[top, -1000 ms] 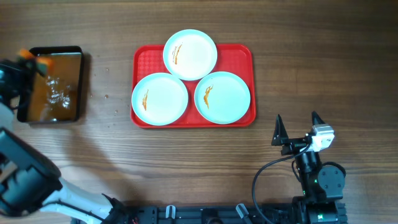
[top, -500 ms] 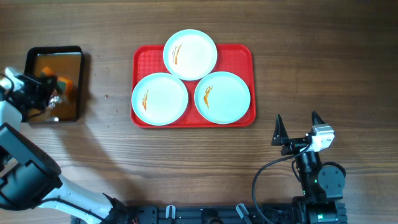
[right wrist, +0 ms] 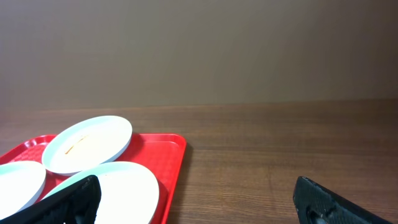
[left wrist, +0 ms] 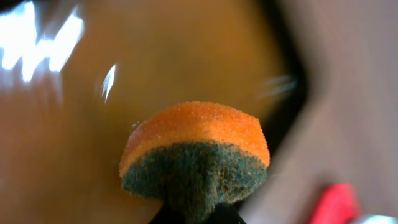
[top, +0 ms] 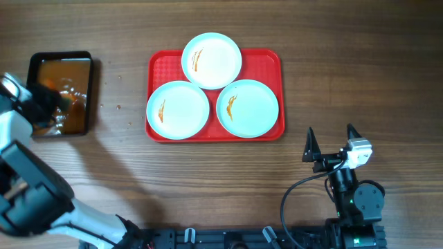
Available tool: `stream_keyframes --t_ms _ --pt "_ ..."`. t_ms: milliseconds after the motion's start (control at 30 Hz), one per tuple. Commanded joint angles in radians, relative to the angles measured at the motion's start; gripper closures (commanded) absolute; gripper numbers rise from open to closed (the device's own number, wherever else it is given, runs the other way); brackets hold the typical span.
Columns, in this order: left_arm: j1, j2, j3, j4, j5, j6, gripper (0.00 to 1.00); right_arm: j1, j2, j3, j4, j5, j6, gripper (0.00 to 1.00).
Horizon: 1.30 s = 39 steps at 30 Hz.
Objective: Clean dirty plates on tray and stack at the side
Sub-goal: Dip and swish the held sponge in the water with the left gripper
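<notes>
Three streaked plates sit on your red tray. Your left gripper clenches the sponge at the far-left pan. Your right gripper is spread wide.

The tray is bright red, faintly textured. Its three plates are white shading to pale blue, each marked with thin orange streaks (always on the plate's left half). At the left, the pan is black, and its water is amber-brown with white glints. The sponge is orange above a dark green scouring layer. The table is brown wood with darker grain lines. The right gripper is black.
</notes>
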Motion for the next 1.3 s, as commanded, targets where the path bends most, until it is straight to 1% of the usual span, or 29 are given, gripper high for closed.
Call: stream_keyframes --t_ms 0,33,67,100,167,200,233,333,400,433,500,567,633,700,733,767,800,833,867,933,967,1000,1033,1067,1100,1167,1200,1233,1267 --pt "0.020 -0.008 0.002 -0.010 -0.056 0.089 0.96 0.004 -0.006 -0.001 0.002 0.013 -0.013 0.00" --pt "0.025 -0.043 0.015 -0.010 -0.044 0.089 0.96 0.004 -0.006 -0.001 0.002 0.013 -0.013 0.00" --pt "0.032 -0.161 0.055 0.008 0.024 0.087 0.96 0.004 -0.006 -0.001 0.002 0.013 -0.013 0.00" --pt "0.032 -0.204 0.063 0.032 0.051 0.076 0.96 0.004 -0.006 -0.001 0.002 0.013 -0.013 0.00" --pt "0.032 -0.289 0.065 0.121 0.105 0.004 0.96 0.004 -0.006 -0.001 0.002 0.013 -0.013 0.00" --pt "0.029 -0.319 0.065 0.147 0.108 -0.018 0.96 0.004 -0.006 -0.001 0.002 0.013 -0.013 0.00" --pt "0.026 -0.330 0.065 0.146 0.090 -0.006 0.96 0.004 -0.006 -0.001 0.002 0.013 -0.013 0.00" --pt "-0.014 -0.245 -0.002 0.085 -0.082 0.109 0.96 0.004 -0.006 -0.001 0.002 0.013 -0.013 0.00" --pt "-0.020 -0.133 -0.028 0.073 -0.097 0.114 0.96 0.004 -0.006 -0.001 0.002 0.013 -0.013 0.00" --pt "-0.019 -0.086 -0.028 0.069 -0.054 0.115 0.96 0.004 -0.006 -0.001 0.002 0.013 -0.013 0.00" --pt "-0.018 -0.095 -0.022 0.108 0.060 0.114 0.96 0.004 -0.006 -0.001 0.002 0.013 -0.013 0.00" --pt "-0.018 -0.171 0.013 0.149 0.163 0.103 0.96 0.004 -0.006 -0.001 0.002 0.013 -0.013 0.00" --pt "-0.018 -0.264 0.029 0.236 0.204 0.037 0.96 0.004 -0.006 -0.001 0.002 0.013 -0.014 0.00" --pt "-0.021 -0.334 0.029 0.307 0.196 0.006 0.96 0.004 -0.006 -0.001 0.002 0.013 -0.013 0.00" --pt "-0.021 -0.344 0.029 0.305 0.153 0.009 0.96 0.004 -0.006 -0.001 0.002 0.013 -0.013 0.00" --pt "-0.021 -0.339 0.026 0.271 0.071 0.008 0.96 0.004 -0.006 -0.001 0.002 0.013 -0.013 0.00" --pt "-0.027 -0.315 0.015 0.224 -0.035 0.008 0.96 0.004 -0.006 -0.001 0.002 0.013 -0.013 0.00" --pt "-0.030 -0.292 0.005 0.198 -0.093 0.008 0.96 0.004 -0.006 -0.001 0.002 0.013 -0.013 0.00" --pt "-0.038 -0.184 -0.031 0.155 -0.148 0.009 0.96 0.004 -0.006 -0.001 0.002 0.013 -0.013 0.00" --pt "-0.035 -0.059 -0.040 0.118 -0.122 0.009 0.96 0.004 -0.006 -0.001 0.002 0.013 -0.013 0.00" --pt "-0.029 -0.026 -0.040 0.118 -0.070 0.009 0.96 0.004 -0.006 -0.001 0.002 0.013 -0.013 0.00" --pt "-0.020 -0.033 -0.037 0.141 -0.008 0.008 0.96 0.004 -0.006 -0.001 0.002 0.013 -0.013 0.00" --pt "-0.006 -0.079 -0.020 0.176 0.107 0.003 0.96 0.004 -0.006 -0.001 0.002 0.013 -0.013 0.00" --pt "0.002 -0.119 -0.006 0.209 0.172 -0.008 0.96 0.004 -0.006 -0.001 0.002 0.013 -0.013 0.00" --pt "0.007 -0.180 0.005 0.258 0.198 -0.042 0.96 0.004 -0.006 -0.001 0.002 0.013 -0.013 0.00" --pt "0.004 -0.294 0.005 0.381 0.188 -0.132 0.96 0.004 -0.006 -0.001 0.002 0.013 -0.013 0.00" --pt "-0.005 -0.323 0.005 0.400 0.168 -0.132 0.96 0.004 -0.006 -0.001 0.002 0.013 -0.013 0.00" --pt "-0.022 -0.331 0.005 0.372 0.105 -0.095 0.96 0.004 -0.006 -0.001 0.002 0.013 -0.013 0.01" --pt "-0.046 -0.314 0.005 0.289 -0.036 -0.047 0.96 0.004 -0.006 -0.001 0.002 0.013 -0.013 0.00"
